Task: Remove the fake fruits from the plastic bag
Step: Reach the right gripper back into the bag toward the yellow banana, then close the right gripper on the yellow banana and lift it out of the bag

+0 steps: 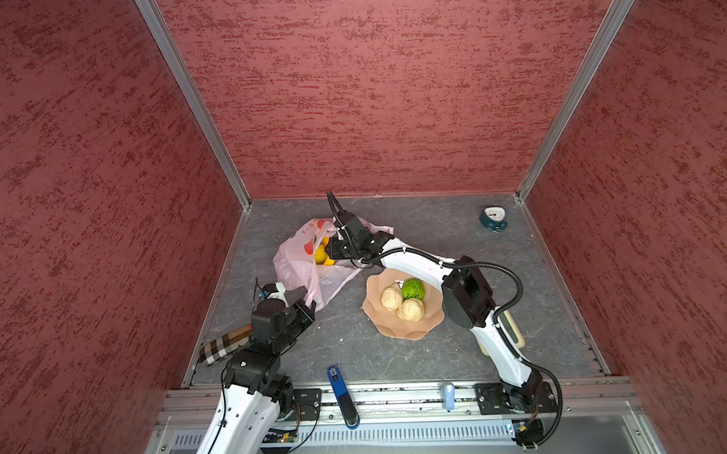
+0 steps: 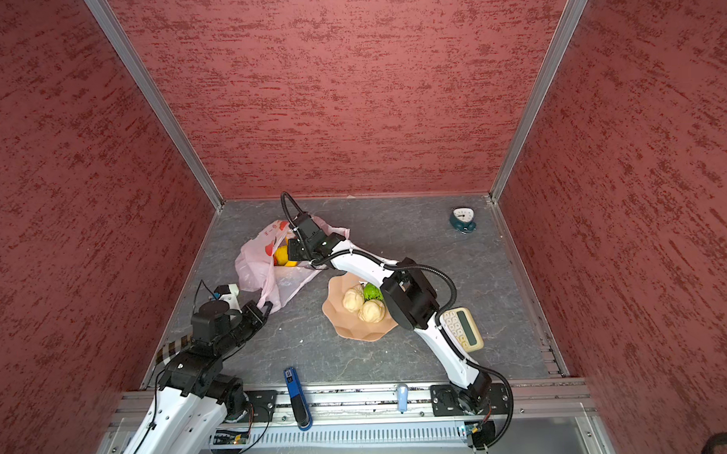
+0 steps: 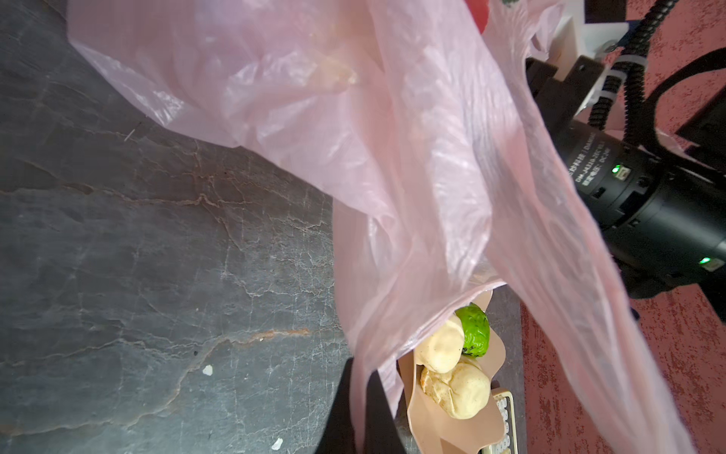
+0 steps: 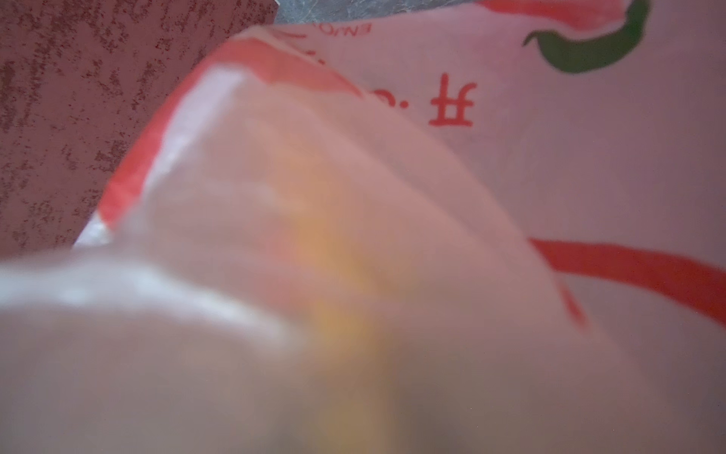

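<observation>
pink bag — left fingers pinching, yellow fruit inside

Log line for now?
left end effector shut on plastic bag | right end effector in bag at yellow fruit, grip unclear | bowl holds three fruits

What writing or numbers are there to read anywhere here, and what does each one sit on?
"开" in red, on the plastic bag; the red characters beside it are cut off or blurred.
"DM-J4310-2EC", roughly, with "DC:24" under it, on the black motor; small, so partly uncertain.
Marks on the clock, the calculator and the blue tool: too small to read.
</observation>
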